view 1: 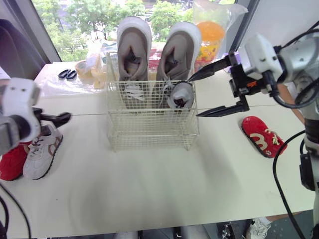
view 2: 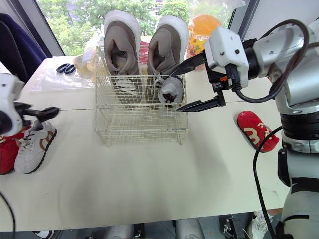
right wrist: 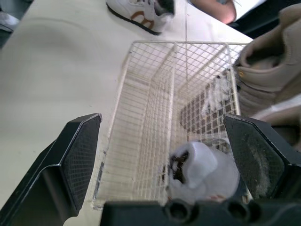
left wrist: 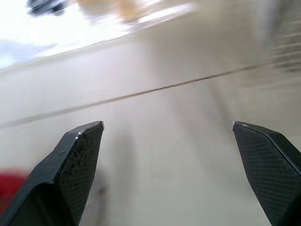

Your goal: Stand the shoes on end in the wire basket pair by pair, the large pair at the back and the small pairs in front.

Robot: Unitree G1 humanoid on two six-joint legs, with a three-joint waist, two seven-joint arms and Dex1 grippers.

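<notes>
A white wire basket (view 1: 152, 130) stands mid-table. Two large beige shoes (view 1: 133, 50) stand on end at its back. In the basket's right part, in front of them, a small grey-white shoe (view 1: 180, 94) stands on end. My right gripper (view 1: 194, 97) is open just right of that shoe, at the basket's right end, with nothing held; the right wrist view shows the small grey-white shoe (right wrist: 202, 172) between the spread fingers. A small red shoe (view 1: 262, 136) lies on the table to the right. A small white shoe (view 1: 42, 152) and another red shoe (view 1: 12, 162) lie at the left, below my open left gripper (left wrist: 167, 124).
Black scissors (view 1: 67, 74) lie at the back left by a plastic bag (view 1: 92, 69). A bag with an orange item (view 1: 210, 30) stands behind the basket. The table's front edge (view 1: 159, 226) runs close below.
</notes>
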